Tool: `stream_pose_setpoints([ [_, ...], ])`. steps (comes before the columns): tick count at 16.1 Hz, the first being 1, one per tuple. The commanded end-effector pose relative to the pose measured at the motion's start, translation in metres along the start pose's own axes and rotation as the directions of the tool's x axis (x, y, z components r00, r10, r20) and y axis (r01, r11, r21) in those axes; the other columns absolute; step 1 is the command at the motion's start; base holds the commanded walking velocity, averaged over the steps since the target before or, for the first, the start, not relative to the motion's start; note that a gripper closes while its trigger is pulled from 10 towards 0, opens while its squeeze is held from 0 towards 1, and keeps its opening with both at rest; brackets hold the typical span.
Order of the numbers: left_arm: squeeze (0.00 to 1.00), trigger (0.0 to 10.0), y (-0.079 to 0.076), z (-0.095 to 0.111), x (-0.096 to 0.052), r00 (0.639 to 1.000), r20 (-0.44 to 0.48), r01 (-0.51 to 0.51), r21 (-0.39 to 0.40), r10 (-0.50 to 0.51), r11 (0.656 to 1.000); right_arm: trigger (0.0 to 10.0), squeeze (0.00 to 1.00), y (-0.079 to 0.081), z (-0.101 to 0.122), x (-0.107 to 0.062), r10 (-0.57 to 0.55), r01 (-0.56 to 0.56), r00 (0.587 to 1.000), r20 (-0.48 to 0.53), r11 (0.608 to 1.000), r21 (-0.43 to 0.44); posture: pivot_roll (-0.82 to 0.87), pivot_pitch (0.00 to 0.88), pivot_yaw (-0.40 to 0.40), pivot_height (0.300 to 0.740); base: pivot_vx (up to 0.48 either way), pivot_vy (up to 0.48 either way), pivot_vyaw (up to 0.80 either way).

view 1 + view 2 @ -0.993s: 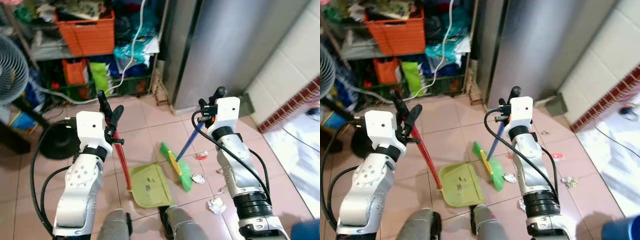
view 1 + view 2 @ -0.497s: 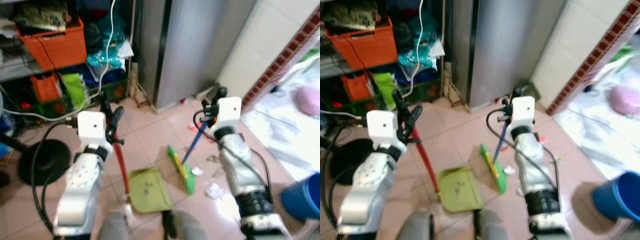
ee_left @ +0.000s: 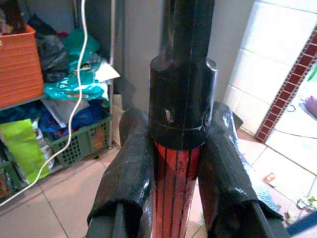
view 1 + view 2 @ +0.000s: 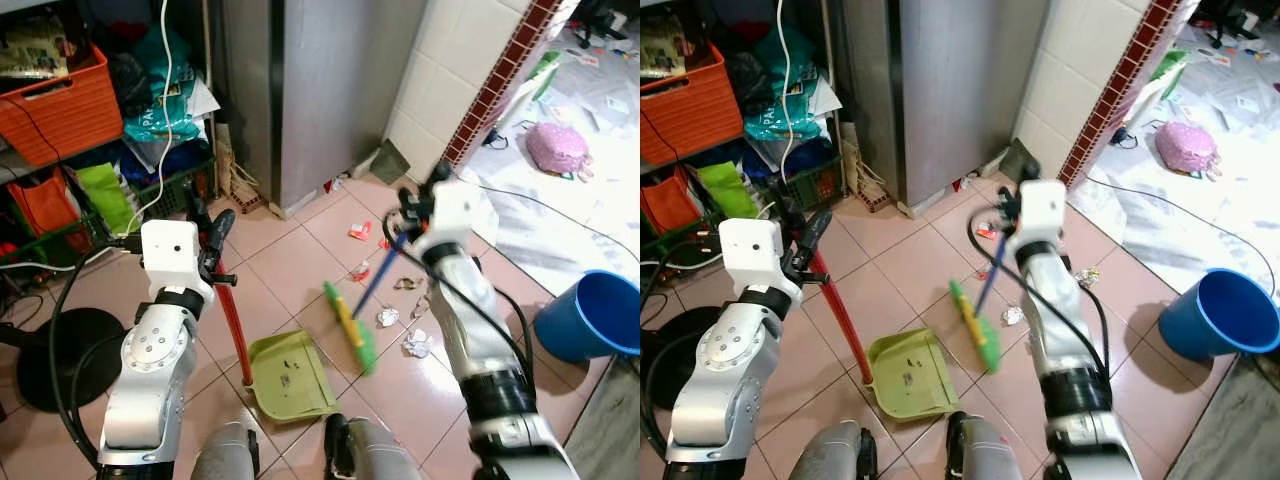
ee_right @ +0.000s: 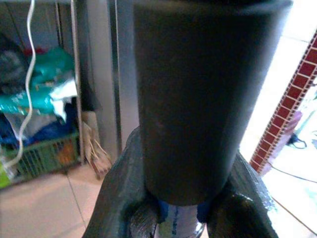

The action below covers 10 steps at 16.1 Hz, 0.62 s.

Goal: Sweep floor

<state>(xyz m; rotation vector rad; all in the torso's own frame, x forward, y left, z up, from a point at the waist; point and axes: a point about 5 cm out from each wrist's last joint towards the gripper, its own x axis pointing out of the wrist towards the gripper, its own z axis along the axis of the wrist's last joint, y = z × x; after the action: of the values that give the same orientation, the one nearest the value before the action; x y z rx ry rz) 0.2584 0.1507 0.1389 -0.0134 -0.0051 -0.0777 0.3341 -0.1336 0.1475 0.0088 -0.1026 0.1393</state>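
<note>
A green dustpan (image 4: 290, 375) rests on the pink tiles just in front of my feet. Its red handle (image 4: 235, 325) rises to my left gripper (image 4: 212, 238), which is shut on it; in the left wrist view the fingers (image 3: 126, 178) clamp the red shaft (image 3: 176, 198). To the dustpan's right, the broom's green head (image 4: 350, 327) looks blurred. My right gripper (image 4: 415, 205) is shut on its blue handle (image 4: 378, 275); the right wrist view shows the handle's black cap (image 5: 198, 99). Crumpled paper (image 4: 415, 343) and red scraps (image 4: 360, 230) lie right of the broom.
A blue bucket (image 4: 590, 315) stands on the floor at the right. A tall metal cabinet (image 4: 320, 90) and a tiled wall (image 4: 450, 70) close off the back. Cluttered shelves with an orange crate (image 4: 55, 100) fill the left, with a black round base (image 4: 55, 355) below.
The whole view has swung to the right, bringing the bucket and more litter into sight. Both grippers still hold their handles; the broom head now looks blurred.
</note>
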Motion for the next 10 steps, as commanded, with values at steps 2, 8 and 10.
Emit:
stream_pose_setpoints([
  [2,0.0,10.0,-0.004,0.013,0.002,0.997,0.07,0.012,0.003,-0.012,1.0,10.0,0.0,-0.01,0.044,0.013,-0.044,0.042,0.988,0.151,0.999,0.018,0.06,0.155,-0.058,0.74,0.0,0.0,0.0],
  [8,0.0,10.0,-0.001,0.016,0.004,0.996,0.091,0.014,0.021,-0.016,1.0,10.0,0.0,-0.034,0.085,0.021,-0.131,0.217,0.935,0.331,0.947,-0.238,0.05,0.153,-0.057,0.74,0.0,0.0,0.0],
  [10,0.0,10.0,0.0,0.016,0.003,0.995,0.1,0.005,0.036,-0.009,0.999,10.0,0.0,-0.051,0.075,0.019,-0.186,0.292,0.932,0.31,0.893,-0.341,0.06,0.154,-0.058,0.74,0.0,0.0,0.0],
])
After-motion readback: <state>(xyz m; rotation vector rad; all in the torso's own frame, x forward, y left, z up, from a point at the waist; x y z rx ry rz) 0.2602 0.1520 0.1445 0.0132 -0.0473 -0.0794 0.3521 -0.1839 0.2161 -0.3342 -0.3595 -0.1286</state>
